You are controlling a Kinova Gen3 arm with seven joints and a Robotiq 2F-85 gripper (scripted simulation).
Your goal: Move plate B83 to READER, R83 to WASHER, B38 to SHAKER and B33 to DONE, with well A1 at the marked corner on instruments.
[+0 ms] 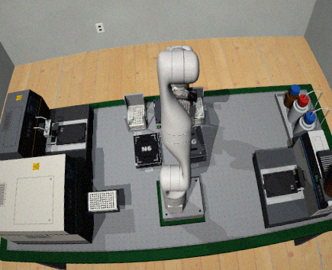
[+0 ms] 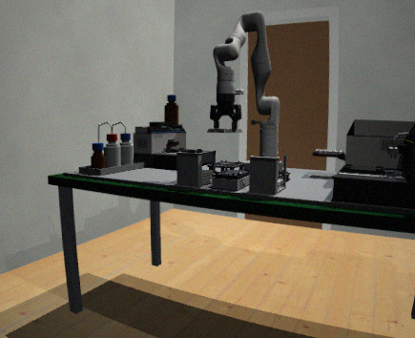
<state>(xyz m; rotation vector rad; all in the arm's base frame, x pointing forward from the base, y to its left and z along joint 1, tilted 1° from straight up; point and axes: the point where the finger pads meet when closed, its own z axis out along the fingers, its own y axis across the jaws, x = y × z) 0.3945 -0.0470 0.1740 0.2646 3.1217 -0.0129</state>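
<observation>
flat pale plate (image 2: 224,130) between fingers (image 2: 215,125)

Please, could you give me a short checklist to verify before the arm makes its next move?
1. Plate in the gripper: ok, held between the fingers.
2. Plate level: ok, it looks flat.
3. Height over the rack: ok, well above its walls.
4. Label of the held plate: cannot tell, too small.
5. Alignment over a rack opening: cannot tell, the arm hides it from above.
</observation>
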